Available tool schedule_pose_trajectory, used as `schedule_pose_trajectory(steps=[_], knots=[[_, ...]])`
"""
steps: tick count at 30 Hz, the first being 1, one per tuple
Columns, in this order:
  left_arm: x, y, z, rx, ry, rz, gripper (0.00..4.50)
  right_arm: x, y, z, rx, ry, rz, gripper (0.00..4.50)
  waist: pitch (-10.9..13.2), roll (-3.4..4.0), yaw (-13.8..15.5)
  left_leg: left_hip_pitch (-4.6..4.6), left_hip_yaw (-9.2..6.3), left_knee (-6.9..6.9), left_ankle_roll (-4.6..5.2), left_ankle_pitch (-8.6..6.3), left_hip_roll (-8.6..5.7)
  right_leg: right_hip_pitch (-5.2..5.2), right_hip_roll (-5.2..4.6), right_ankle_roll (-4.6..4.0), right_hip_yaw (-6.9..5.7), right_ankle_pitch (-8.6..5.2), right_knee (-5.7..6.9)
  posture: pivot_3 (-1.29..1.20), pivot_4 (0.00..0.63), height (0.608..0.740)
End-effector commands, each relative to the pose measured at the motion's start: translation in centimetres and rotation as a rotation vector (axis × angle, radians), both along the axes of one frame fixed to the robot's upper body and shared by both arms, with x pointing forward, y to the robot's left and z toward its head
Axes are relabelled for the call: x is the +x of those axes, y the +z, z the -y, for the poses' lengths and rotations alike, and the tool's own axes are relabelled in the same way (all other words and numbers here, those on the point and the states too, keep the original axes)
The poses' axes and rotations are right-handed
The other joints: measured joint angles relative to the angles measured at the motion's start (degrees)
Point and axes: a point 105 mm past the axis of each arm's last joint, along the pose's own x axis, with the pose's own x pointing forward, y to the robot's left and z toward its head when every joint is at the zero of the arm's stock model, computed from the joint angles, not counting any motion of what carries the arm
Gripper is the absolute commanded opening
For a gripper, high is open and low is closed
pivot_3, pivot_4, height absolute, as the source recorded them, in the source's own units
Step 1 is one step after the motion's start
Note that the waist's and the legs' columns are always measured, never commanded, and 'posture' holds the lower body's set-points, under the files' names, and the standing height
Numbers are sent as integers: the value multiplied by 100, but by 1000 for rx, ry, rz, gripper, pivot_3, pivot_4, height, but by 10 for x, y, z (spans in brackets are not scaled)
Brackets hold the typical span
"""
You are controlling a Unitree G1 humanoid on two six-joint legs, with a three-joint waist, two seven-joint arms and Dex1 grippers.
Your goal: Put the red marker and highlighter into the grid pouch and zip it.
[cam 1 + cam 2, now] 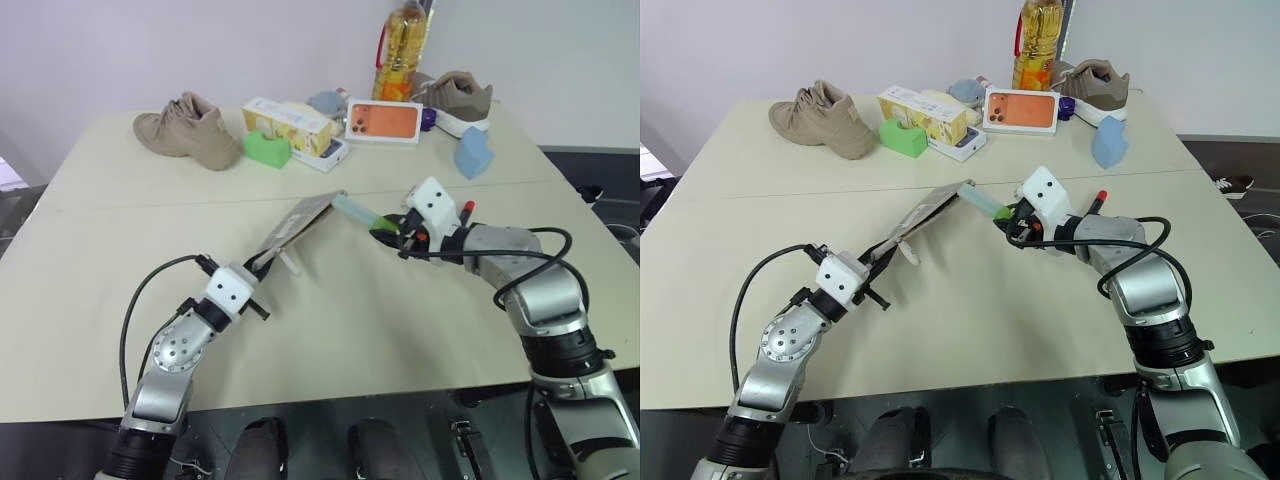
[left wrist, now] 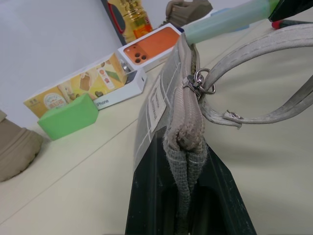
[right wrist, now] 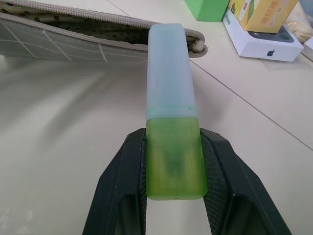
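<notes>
The left gripper, jaws clamped on one end, holds the grid pouch tilted up off the bench. The right gripper grips the highlighter by its green cap, blue end at the pouch's open mouth. Step in hand: inserting the highlighter; next, push it straight in and let go. The red marker seems to lie behind the right wrist. A white box reads "iPhone".

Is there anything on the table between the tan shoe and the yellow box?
Nothing between the tan shoe and yellow box but bare table; the green block sits just in front, in the left eye view.
</notes>
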Motion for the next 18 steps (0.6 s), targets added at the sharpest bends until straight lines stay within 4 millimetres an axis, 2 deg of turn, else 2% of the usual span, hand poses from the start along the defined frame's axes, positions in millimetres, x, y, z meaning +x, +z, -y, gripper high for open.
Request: schedule_pose_trajectory(steps=[1, 10, 14, 18], knots=[[-3, 12, 4, -7, -22, 52, 0, -5, 13, -5, -15, 39, 59, 912, 0, 0, 1, 0, 0, 0, 0, 0, 0, 0, 0, 0, 0, 0, 0, 0, 150, 740], [-15, 11, 14, 95, -143, 73, 0, -17, 6, -17, -141, 172, 65, 912, 0, 0, 1, 0, 0, -1, 0, 0, 0, -1, 1, 0, 0, 0, 0, 0, 150, 740], [-20, 8, 20, 147, -226, 76, 0, -34, 4, -25, -202, 309, 56, 912, 0, 0, 6, 0, 0, 0, 0, 0, 0, 0, 0, 0, 0, 0, -1, 0, 150, 740], [-32, 1, 28, 242, -376, 70, 0, -60, -3, -34, -272, 494, 25, 912, 0, 0, 12, 0, -2, -1, 0, 0, 1, 0, -4, -1, -1, -1, -1, 0, 150, 740]])
